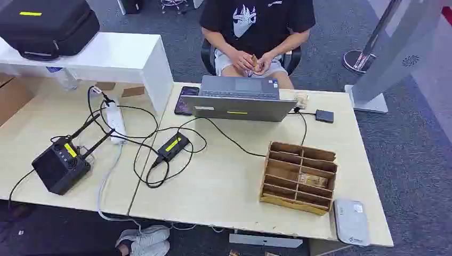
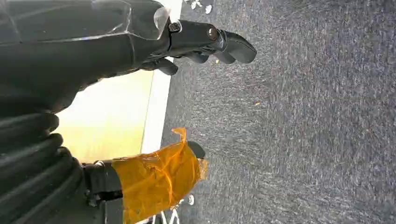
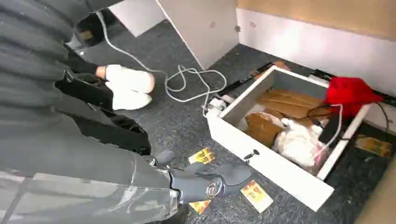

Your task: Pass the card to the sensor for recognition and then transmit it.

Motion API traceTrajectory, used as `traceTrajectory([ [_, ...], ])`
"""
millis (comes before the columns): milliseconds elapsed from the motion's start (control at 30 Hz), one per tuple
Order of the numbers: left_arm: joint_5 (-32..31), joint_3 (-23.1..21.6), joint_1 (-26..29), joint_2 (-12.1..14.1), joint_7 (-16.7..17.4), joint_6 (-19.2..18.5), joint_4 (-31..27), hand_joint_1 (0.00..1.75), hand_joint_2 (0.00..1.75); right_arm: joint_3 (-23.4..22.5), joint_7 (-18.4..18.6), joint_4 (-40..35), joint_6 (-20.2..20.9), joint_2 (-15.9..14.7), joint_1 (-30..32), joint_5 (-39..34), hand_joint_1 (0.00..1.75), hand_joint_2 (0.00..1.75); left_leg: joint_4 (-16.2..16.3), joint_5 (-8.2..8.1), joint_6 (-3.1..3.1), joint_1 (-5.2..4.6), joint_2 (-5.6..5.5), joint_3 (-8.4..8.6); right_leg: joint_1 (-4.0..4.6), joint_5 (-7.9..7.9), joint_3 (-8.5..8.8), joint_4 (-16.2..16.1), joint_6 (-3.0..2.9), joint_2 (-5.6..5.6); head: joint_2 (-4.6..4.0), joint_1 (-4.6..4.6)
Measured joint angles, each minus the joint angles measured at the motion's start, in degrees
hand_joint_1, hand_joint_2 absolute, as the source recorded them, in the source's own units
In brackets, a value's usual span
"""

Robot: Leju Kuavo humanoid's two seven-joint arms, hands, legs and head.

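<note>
A long pale wooden table (image 1: 224, 186) spans the head view, with a person in a black printed T-shirt (image 1: 256, 21) seated at its far side behind an open grey laptop (image 1: 240, 98). Toward the table's right end stands a brown wooden organiser box with slotted compartments (image 1: 298, 176); a yellowish card (image 1: 313, 180) lies in one of its right-hand compartments. Just beside the box, at the table's near right corner, rests a flat grey-white sensor pad (image 1: 351, 221). On the left part of the table sit a black box-shaped device with antennas (image 1: 59, 165) and a white power strip (image 1: 114, 121) amid looping black cables.

The left hand (image 2: 205, 44) hangs over grey carpet, dark fingers (image 2: 233, 46) loosely spread and holding nothing, its thumb wrapped in orange tape (image 2: 159, 177). The right hand (image 3: 210, 182) hangs low above the floor, fingers apart and empty, over several small yellow cards (image 3: 254, 193) scattered on the carpet beside a white open-topped box of clutter (image 3: 266, 158).
</note>
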Motion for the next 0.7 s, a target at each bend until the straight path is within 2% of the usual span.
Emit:
traceTrajectory([
  [267,0.04,0.00,0.00,-0.11,-0.33,-0.04,0.00,0.00,1.75,-1.40,-4.71,-0.37,4.31,0.44,0.13,-2.56,0.00,1.75,0.00,0.00,0.00,0.00,0.00,0.00,0.00,-0.01,0.00,0.00,-0.01,0.00,0.00,-0.02],
  [400,0.26,0.00,0.00,-0.39,-0.68,0.26,0.00,0.00,1.75,-1.90,-8.12,-0.57,9.65,0.53,0.13,-4.77,0.00,1.75,0.00,0.00,0.00,-0.01,0.00,0.00,0.00,-0.01,0.01,0.00,-0.01,0.00,0.00,-0.02],
  [467,-0.62,-0.02,0.00,-0.57,-1.40,0.22,0.00,0.00,1.75,-2.23,-10.59,-0.77,14.88,0.26,0.12,-7.49,0.00,1.75,0.00,0.00,0.00,-0.01,0.00,0.00,-0.01,-0.01,0.00,-0.01,0.00,0.00,0.00,-0.02],
  [500,-1.98,-0.39,0.01,-0.46,-1.82,-0.46,0.00,0.00,1.75,-2.97,-10.06,-0.86,19.51,-1.63,-0.02,-11.88,0.00,1.75,0.00,-0.03,0.05,-0.04,-0.02,-0.01,-0.03,0.00,0.02,-0.04,0.01,-0.02,0.00,-0.11],
  [533,-2.78,-0.79,0.01,-0.28,-1.93,-1.16,0.00,0.00,1.75,-3.55,-6.39,-0.81,22.09,-3.57,-0.34,-16.44,0.00,1.75,0.00,-0.05,0.10,-0.14,-0.02,0.00,-0.13,0.00,0.02,-0.03,0.03,-0.03,0.00,-0.07],
  [600,-3.10,-1.31,0.00,-0.04,-2.30,-2.12,0.00,0.00,1.75,-4.33,1.77,-1.44,23.56,-9.45,-1.40,-25.25,0.00,1.75,0.00,-0.03,0.26,-0.25,-0.07,0.00,-0.32,-0.05,0.08,0.00,0.23,-0.07,0.00,-0.18],
  [633,-3.10,-1.38,0.02,0.13,-2.41,-2.43,0.00,0.00,1.75,-4.70,3.25,-1.79,24.27,-11.18,-2.16,-27.84,0.00,1.75,0.01,-0.03,0.27,-0.28,-0.04,0.00,-0.31,-0.03,0.09,-0.01,0.27,-0.07,0.00,-0.06],
  [700,-3.06,-1.51,0.02,0.57,-2.82,-2.54,0.00,0.00,1.75,-5.03,2.41,-3.08,26.02,-15.09,-3.76,-30.16,0.00,1.75,0.02,-0.04,0.28,-0.25,0.12,0.02,-0.27,0.11,0.12,-0.14,0.43,0.13,0.00,-0.02],
])
